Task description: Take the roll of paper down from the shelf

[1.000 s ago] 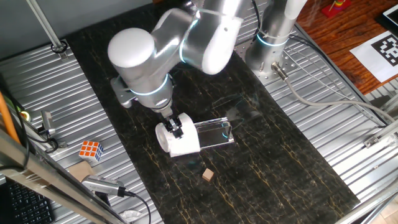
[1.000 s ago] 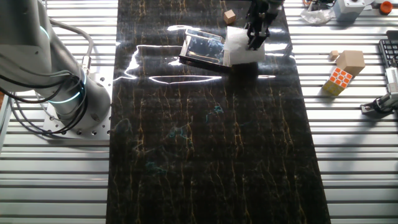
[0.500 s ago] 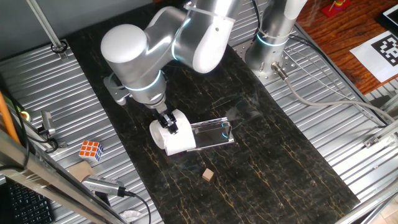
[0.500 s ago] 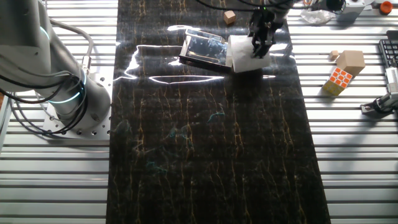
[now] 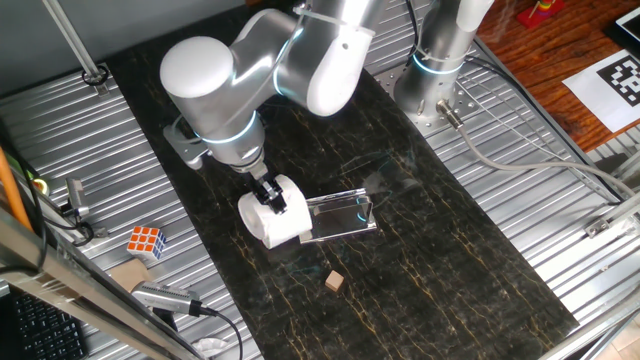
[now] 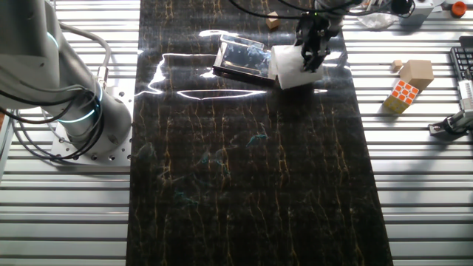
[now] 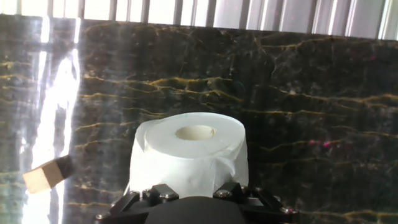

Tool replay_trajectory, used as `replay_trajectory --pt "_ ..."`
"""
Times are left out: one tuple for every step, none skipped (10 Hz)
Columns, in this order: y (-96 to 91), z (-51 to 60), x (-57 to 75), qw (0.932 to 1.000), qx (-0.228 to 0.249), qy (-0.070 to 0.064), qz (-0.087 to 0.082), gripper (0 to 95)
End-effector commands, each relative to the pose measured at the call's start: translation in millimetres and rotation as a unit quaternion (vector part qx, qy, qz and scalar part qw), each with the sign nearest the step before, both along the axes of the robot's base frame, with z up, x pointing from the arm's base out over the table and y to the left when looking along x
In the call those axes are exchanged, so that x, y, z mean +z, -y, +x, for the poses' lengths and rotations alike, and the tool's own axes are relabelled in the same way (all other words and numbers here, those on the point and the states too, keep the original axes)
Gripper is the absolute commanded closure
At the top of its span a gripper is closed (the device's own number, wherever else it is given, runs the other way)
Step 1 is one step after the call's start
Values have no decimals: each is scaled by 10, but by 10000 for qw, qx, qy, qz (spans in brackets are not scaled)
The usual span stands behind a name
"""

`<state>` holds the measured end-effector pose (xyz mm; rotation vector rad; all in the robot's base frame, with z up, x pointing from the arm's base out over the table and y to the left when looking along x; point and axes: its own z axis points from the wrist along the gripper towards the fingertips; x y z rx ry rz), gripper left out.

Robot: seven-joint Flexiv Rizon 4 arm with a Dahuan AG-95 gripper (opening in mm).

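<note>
The roll of paper (image 5: 276,218) is white with a small core hole and sits just off the left end of the clear plastic shelf (image 5: 342,213), over the dark tabletop. My gripper (image 5: 270,194) is shut on the roll from above. In the other fixed view the roll (image 6: 293,71) lies right of the shelf (image 6: 240,58), under the gripper (image 6: 311,58). In the hand view the roll (image 7: 189,152) fills the space between my fingers (image 7: 159,193), core hole facing up. I cannot tell if the roll touches the tabletop.
A small tan wooden cube (image 5: 334,282) lies on the tabletop near the roll; it also shows in the hand view (image 7: 46,175). A Rubik's cube (image 5: 146,241) and a wooden block (image 6: 417,72) sit on the metal surface beside the tabletop. The arm's base (image 5: 440,60) stands at the back.
My gripper has carried the roll a little further off the shelf's end, away from the shelf. The shelf and the cube have not moved.
</note>
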<state>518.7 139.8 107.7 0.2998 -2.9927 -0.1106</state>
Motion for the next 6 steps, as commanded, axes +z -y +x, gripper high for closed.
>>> replay_trajectory --pt "-1 0 -3 10000 45 4 -4 190" --pt "-9 -1 32 10000 -30 -4 16 190" --pt "-33 -9 86 9998 -187 -38 10 380" --pt "-116 -32 214 9991 -421 -71 -40 570" --pt "-314 -129 456 9978 -655 -27 -53 950" --pt "-459 -199 600 9978 -664 -40 -78 950"
